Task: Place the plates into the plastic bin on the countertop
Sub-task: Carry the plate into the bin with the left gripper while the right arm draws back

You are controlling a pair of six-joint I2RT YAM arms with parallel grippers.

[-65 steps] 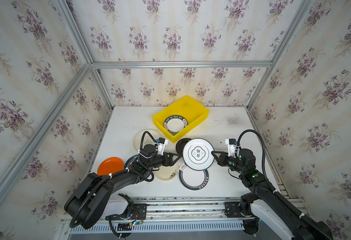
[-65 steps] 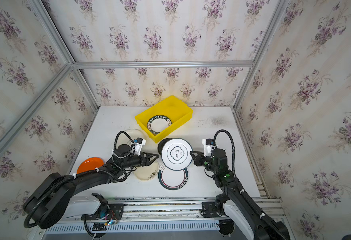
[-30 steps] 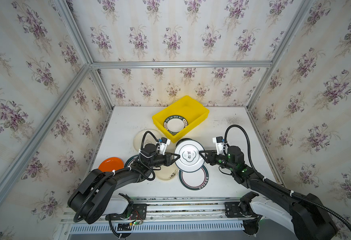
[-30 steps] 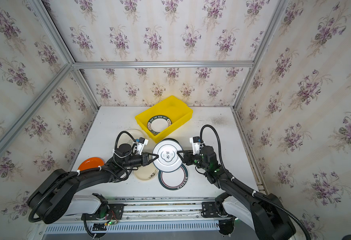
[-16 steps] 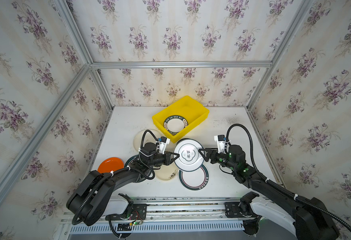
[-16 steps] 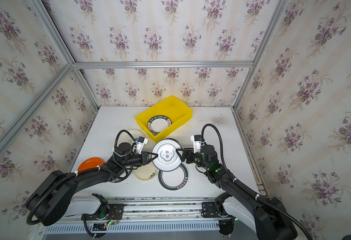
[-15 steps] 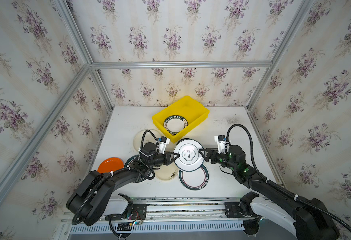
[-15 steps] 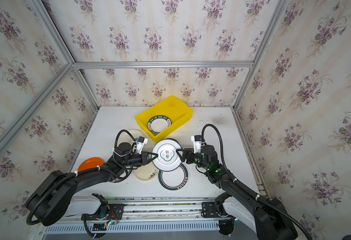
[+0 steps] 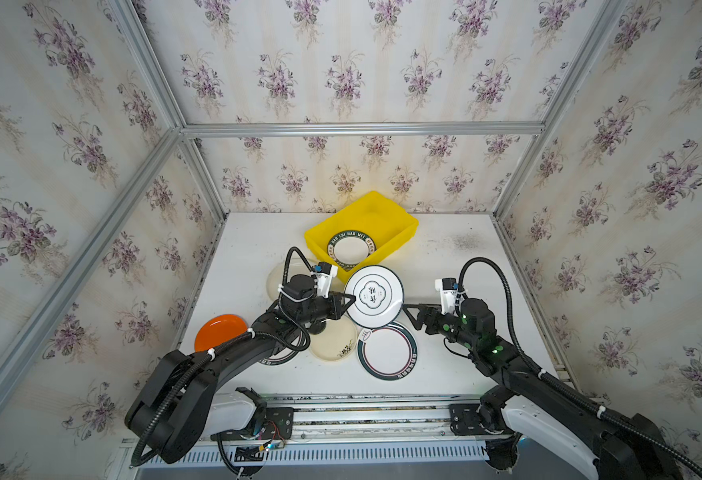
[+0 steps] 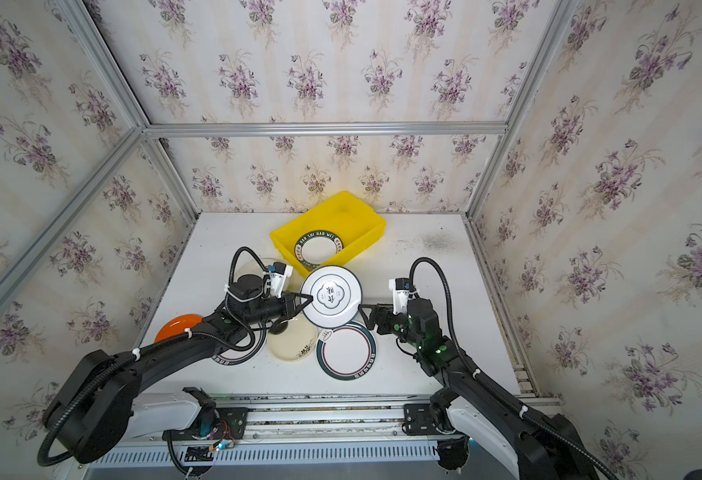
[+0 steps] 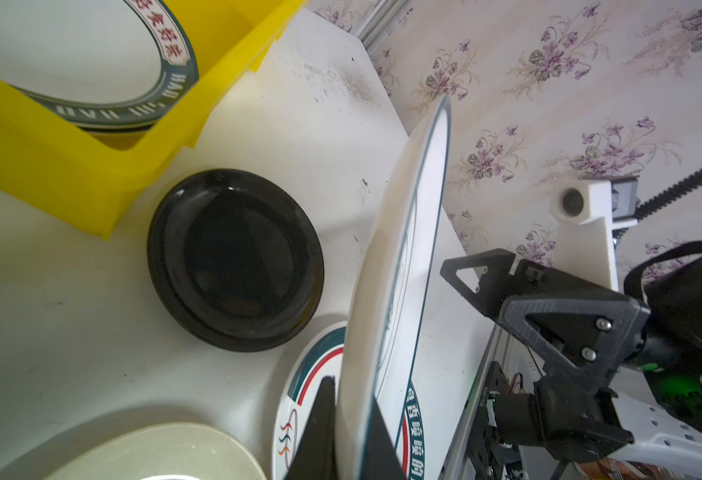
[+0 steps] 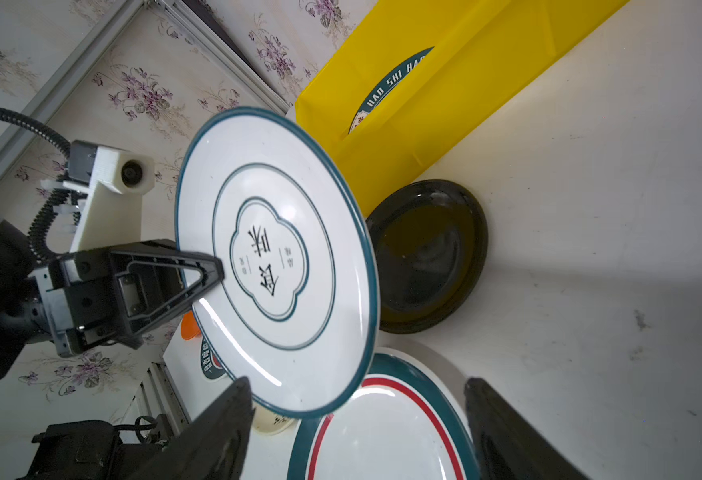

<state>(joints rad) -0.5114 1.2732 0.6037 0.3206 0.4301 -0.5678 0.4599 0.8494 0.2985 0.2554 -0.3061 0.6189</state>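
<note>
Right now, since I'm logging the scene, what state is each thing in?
left tool: shut on the lifted plate
right tool: open, gripping nothing
lifted plate: airborne, tilted
plastic bin: holds one green-rimmed plate
black plate: flat on the countertop
orange plate: flat on the countertop
cream plate: flat on the countertop

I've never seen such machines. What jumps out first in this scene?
A white plate with thin green rings hangs in mid-air at the centre, pinched at its rim by the left gripper, while the right gripper stands open at its opposite edge. Behind it sits a bright yellow bin holding a green-rimmed plate, and an orange plate and others lie on the countertop nearer the arms.
</note>
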